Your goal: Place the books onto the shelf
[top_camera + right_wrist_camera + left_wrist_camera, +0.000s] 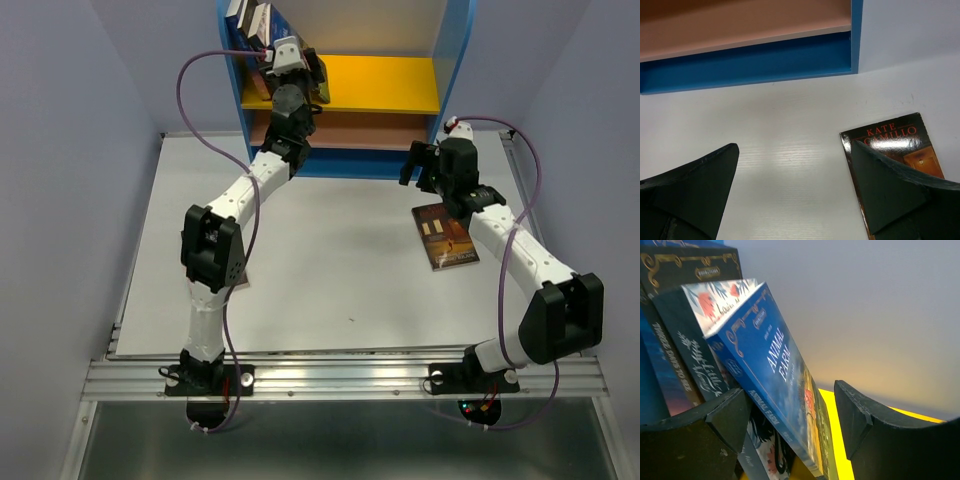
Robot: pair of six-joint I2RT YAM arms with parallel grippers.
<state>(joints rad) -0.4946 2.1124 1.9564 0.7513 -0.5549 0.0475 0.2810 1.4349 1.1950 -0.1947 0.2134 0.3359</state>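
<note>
Several books [767, 355] lean to the left on the yellow upper board [385, 82] of the blue shelf [452, 80]. The front one is a blue "Animal Farm" paperback. My left gripper [790, 420] straddles its lower end and stands open, with yellow board showing between the cover and the right finger [865, 425]. In the top view this gripper [285, 50] is inside the shelf's upper left corner. An orange-brown book [447, 238] lies flat on the table. My right gripper [795, 145] hovers open over the table, its right finger [885, 195] above that book [890, 137].
The brown lower board [740, 30] and blue base strip [740, 65] of the shelf lie just ahead of the right gripper. Pale walls close in the white table [330, 270] on both sides. A dark flat corner [240, 284] shows under the left arm's elbow.
</note>
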